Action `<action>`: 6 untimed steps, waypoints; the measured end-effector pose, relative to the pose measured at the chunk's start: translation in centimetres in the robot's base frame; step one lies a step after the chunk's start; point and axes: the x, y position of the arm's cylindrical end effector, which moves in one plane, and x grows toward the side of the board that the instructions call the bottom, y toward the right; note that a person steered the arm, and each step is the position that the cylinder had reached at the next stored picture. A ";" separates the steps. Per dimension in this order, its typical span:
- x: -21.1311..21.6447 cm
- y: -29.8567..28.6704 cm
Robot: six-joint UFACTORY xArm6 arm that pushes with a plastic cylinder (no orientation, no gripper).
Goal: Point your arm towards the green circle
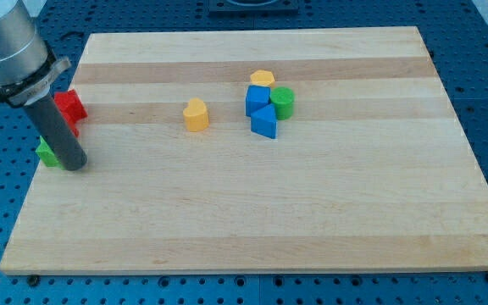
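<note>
The green circle (282,102) is a short green cylinder above the board's middle. It touches a blue block (257,99) on its left, with a blue triangular block (264,122) just below and a yellow block (262,78) just above that. My tip (74,164) rests on the board near its left edge, far to the left of the green circle. It sits right beside a green block (47,152), which the rod partly hides.
A red block (69,104) lies at the left edge, above my tip and partly behind the rod. A yellow heart-like block (196,114) stands alone between my tip and the cluster. The wooden board (252,229) lies on a blue table.
</note>
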 end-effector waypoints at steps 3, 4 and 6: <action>-0.3 8.9; 0.2 19.0; -3.1 33.3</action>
